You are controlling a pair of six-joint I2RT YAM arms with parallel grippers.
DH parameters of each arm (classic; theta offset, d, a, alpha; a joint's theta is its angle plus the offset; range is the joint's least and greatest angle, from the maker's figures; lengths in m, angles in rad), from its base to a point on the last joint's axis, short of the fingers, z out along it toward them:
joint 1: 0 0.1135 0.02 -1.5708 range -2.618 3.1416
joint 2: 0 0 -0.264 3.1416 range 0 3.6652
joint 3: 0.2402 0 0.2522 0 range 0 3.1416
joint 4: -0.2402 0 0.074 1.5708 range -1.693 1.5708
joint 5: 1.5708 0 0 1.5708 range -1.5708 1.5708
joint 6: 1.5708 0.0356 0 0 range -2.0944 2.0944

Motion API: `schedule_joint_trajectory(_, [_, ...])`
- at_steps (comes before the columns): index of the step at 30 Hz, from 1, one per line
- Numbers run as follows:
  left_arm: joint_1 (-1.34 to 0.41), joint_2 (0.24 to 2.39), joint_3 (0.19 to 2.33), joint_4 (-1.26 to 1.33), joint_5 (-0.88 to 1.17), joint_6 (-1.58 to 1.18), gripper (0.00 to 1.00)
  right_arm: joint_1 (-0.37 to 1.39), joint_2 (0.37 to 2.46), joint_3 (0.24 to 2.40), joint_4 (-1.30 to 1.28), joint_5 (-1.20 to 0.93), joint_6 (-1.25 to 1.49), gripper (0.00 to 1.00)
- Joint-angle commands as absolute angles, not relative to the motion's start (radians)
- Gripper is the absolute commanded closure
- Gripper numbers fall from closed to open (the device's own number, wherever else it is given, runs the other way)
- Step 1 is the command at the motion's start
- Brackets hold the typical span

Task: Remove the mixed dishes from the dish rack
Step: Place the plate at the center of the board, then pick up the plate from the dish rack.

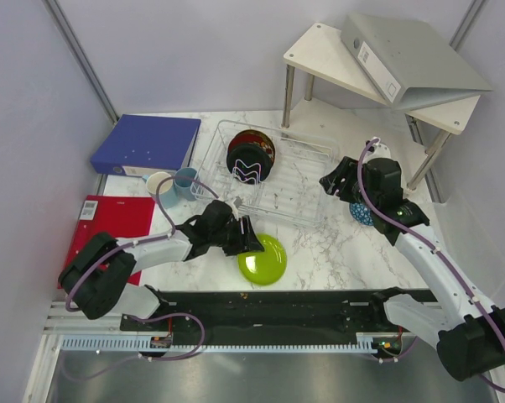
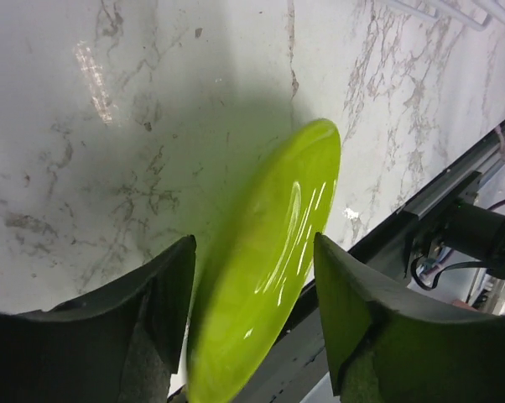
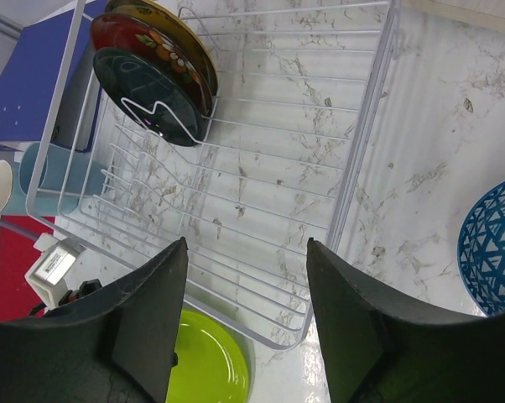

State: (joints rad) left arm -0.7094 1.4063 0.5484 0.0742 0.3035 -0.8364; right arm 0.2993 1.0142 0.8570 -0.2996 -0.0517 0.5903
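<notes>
The lime-green plate (image 1: pixel 263 259) sits on the marble table in front of the clear dish rack (image 1: pixel 311 180). My left gripper (image 1: pixel 246 239) is open, and the plate (image 2: pixel 265 269) stands tilted between its fingers, with a gap on the right side. A black plate (image 1: pixel 248 165) and a red-brown patterned dish (image 1: pixel 258 143) stand in the rack's far left corner. My right gripper (image 1: pixel 332 180) hovers open and empty over the rack's right part (image 3: pixel 261 176). The blue patterned bowl (image 1: pixel 359 215) sits right of the rack. A light blue cup (image 1: pixel 185 180) and a cream mug (image 1: pixel 158 185) stand left of it.
A blue binder (image 1: pixel 146 144) lies at the back left and a red book (image 1: pixel 114 218) at the left. A white two-tier shelf (image 1: pixel 336 59) with a grey binder (image 1: pixel 412 54) stands at the back right. A black rail (image 1: pixel 278 311) runs along the front edge.
</notes>
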Motion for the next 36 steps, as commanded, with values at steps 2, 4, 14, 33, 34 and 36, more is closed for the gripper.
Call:
schedule_joint_trajectory(2, [-0.712, 1.324, 0.591, -0.041, 0.242, -0.795, 0.28, 0.307, 0.992, 0.862, -0.278, -0.032, 0.583, 0.34])
schedule_joint_trajectory(4, [-0.712, 1.283, 0.592, -0.095, 0.235, -0.793, 0.23, 0.307, 0.994, 0.861, -0.278, -0.031, 0.580, 0.34])
schedule_joint_trajectory(14, [-0.712, 1.057, 0.621, -0.394, 0.117, -0.782, 0.14, 0.307, 0.986, 0.853, -0.278, -0.023, 0.575, 0.34])
schedule_joint_trajectory(33, [-0.710, 0.641, 0.767, -0.597, -0.195, -0.698, 0.13, 0.576, 1.452, 1.193, -0.213, 0.039, 0.358, 0.37])
schedule_joint_trajectory(34, [-0.712, 0.635, 0.775, -0.598, -0.195, -0.672, 0.13, 0.587, 1.513, 1.218, -0.207, 0.095, 0.307, 0.37])
schedule_joint_trajectory(36, [-0.710, 0.624, 0.791, -0.609, -0.189, -0.655, 0.12, 0.594, 1.558, 1.253, -0.141, 0.126, 0.263, 0.37])
